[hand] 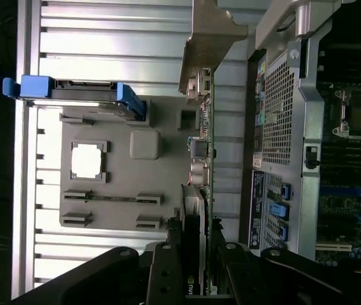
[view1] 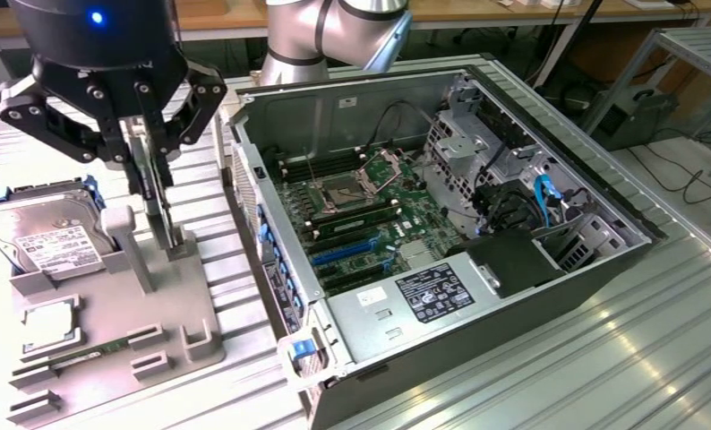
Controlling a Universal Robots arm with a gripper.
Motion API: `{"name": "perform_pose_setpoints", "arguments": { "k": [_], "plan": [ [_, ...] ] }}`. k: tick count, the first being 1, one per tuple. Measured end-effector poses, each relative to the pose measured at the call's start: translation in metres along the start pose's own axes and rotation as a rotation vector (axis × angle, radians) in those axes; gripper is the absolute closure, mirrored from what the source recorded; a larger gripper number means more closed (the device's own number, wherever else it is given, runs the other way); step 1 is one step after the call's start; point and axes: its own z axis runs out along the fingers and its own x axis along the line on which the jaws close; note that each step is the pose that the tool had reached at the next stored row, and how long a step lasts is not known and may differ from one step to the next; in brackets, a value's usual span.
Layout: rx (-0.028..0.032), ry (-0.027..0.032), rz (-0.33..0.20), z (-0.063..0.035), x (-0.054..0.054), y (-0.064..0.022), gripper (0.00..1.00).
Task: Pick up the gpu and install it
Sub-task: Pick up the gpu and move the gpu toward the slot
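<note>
One gripper [view1: 149, 175] pinches the gpu [view1: 162, 215] between its jaws, the card upright on edge at the edge of the grey tray [view1: 116, 296] nearest the open computer case [view1: 451, 224]

An open computer case [view1: 331, 116] lies on its side on a ribbed metal table [view1: 595, 358]. Inside the case, a green motherboard [view1: 368, 215] covers the floor. A labelled power supply [view1: 422, 296] sits at the case's near end, and blue cables [view1: 544, 199] run by its drive bays. To the exterior view's left of the case sits a grey holder [view1: 165, 309]. It carries a hard drive [view1: 45, 237], a square processor [view1: 47, 324] and a green memory stick [view1: 87, 351].
</note>
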Motion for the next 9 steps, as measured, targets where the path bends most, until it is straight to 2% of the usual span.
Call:
{"name": "perform_pose_setpoints", "arguments": {
  "k": [9],
  "plan": [
    [0.0000,0.0000,0.000,-0.0233,0.000,0.0010,0.73]
  ]
}}
